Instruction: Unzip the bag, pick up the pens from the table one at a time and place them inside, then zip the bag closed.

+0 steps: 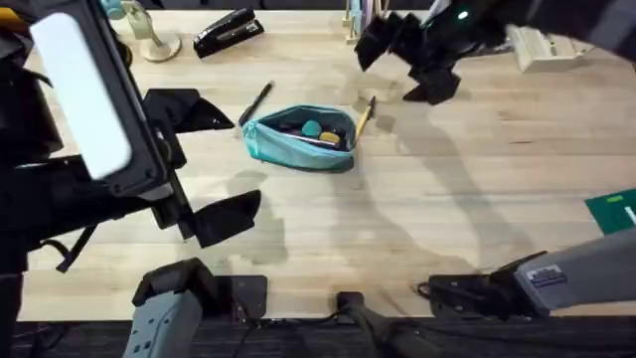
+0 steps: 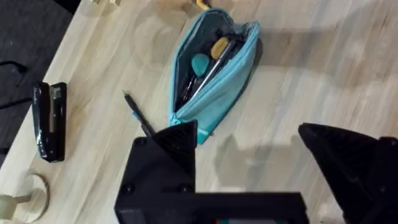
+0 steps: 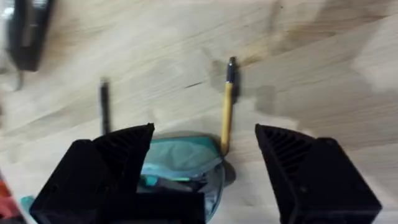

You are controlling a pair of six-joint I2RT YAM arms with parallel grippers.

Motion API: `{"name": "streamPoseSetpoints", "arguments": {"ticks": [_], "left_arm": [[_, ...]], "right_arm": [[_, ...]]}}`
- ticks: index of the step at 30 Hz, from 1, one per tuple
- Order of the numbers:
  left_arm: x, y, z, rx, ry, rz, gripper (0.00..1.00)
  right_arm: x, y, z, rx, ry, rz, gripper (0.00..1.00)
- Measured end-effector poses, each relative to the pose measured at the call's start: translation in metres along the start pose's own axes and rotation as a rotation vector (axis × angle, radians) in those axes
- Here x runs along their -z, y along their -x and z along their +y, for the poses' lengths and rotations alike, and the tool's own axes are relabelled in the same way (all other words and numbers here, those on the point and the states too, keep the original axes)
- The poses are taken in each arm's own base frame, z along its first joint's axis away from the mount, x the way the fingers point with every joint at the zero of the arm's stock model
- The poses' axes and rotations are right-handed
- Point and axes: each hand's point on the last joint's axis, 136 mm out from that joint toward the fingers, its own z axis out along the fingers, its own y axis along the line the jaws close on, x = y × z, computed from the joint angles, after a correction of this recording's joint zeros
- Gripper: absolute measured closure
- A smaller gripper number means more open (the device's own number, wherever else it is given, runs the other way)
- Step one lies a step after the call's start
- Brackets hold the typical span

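Note:
The teal bag (image 1: pixel 303 134) lies unzipped mid-table, with small items showing inside its mouth (image 2: pixel 214 59). A black pen (image 1: pixel 256 102) rests on the table just off the bag's far left end. A yellow-orange pen (image 1: pixel 365 114) with a black tip lies against its right end. My left gripper (image 1: pixel 214 164) hovers open to the left of the bag, holding nothing (image 2: pixel 249 155). My right gripper (image 1: pixel 402 68) hangs open above and behind the yellow pen (image 3: pixel 227 106), with the bag (image 3: pixel 180 165) between its fingers in the right wrist view.
A black stapler (image 1: pixel 227 32) sits at the far left back. Pastel sticks (image 1: pixel 358 15) stand at the back centre. A white object (image 1: pixel 542 45) lies at the far right, and a green item (image 1: pixel 616 209) at the right edge.

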Motion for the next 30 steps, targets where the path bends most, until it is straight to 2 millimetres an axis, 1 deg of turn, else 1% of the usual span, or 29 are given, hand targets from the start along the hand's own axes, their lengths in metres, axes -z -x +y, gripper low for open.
{"name": "streamPoseSetpoints", "arguments": {"ticks": [5,6,9,13,14,16,19,22,27,30], "left_arm": [[0.0,0.0,0.0,0.0,0.0,0.0,0.008],[0.0,0.0,0.0,0.0,0.0,0.0,0.008],[0.0,0.0,0.0,0.0,0.0,0.0,0.008],[0.0,0.0,0.0,0.0,0.0,0.0,0.008],[0.0,0.0,0.0,0.0,0.0,0.0,0.008],[0.0,0.0,0.0,0.0,0.0,0.0,0.008],[0.0,0.0,0.0,-0.001,0.001,0.0,0.007],[0.0,0.0,0.001,-0.004,0.003,-0.001,0.007],[0.0,0.0,0.001,-0.003,0.003,-0.001,0.008],[0.0,0.0,0.001,-0.003,0.003,-0.001,0.007]], "right_arm": [[-0.03,-0.011,-0.008,0.031,-0.106,0.002,0.004],[-0.04,-0.018,-0.009,0.047,-0.16,-0.019,0.004],[-0.046,-0.021,-0.005,0.059,-0.188,-0.062,0.005],[-0.054,-0.023,0.009,0.078,-0.178,-0.115,0.004],[-0.062,-0.023,0.014,0.079,-0.17,-0.133,0.003],[-0.066,-0.019,0.015,0.039,-0.168,-0.157,0.003],[-0.067,-0.016,0.018,0.022,-0.156,-0.169,0.003],[-0.074,-0.018,0.015,0.016,-0.17,-0.162,0.003],[-0.097,-0.026,0.002,0.017,-0.226,-0.131,0.003],[-0.097,-0.025,0.004,0.017,-0.224,-0.137,0.003]]}}
